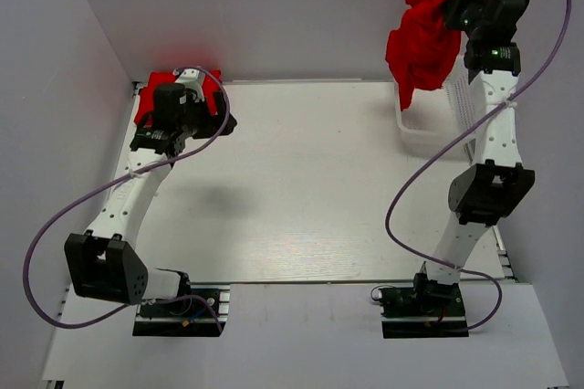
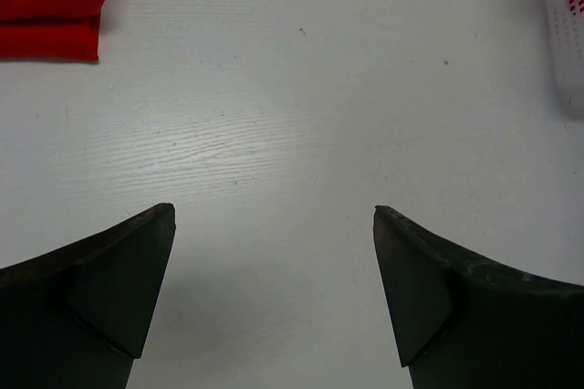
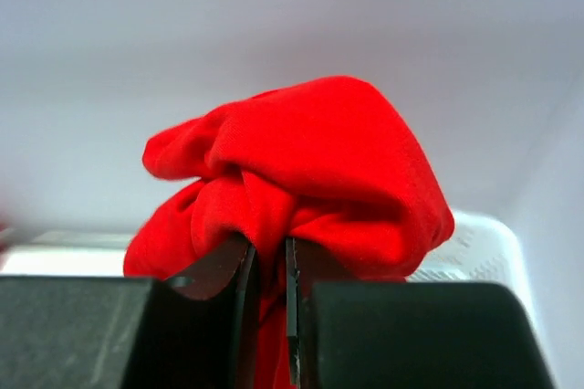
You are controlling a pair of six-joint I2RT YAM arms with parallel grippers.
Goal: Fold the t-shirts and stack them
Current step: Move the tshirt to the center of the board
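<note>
Red t-shirt [image 3: 310, 152] bunched, clamped between right fingers [image 3: 224, 270], held high near basket [image 1: 429, 133]; left fingers [image 2: 109, 289] wide apart over table [image 2: 292, 133].

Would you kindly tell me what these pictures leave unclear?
- Folded shirts: how many; top view, left arm covers them; left wrist view, frame edge cuts them.
- Basket contents: top view, the hanging shirt covers part; left wrist view shows only a corner.

This looks like a robotics lab test cell. A white table [image 1: 301, 188] is boxed in by plain pale walls [image 1: 274, 5] along its far and side edges. A left arm [image 1: 137, 197] and a right arm [image 1: 484, 156], trailing purple cables [image 1: 388, 215], are bolted on plates [image 1: 178, 318] at its near edge.
</note>
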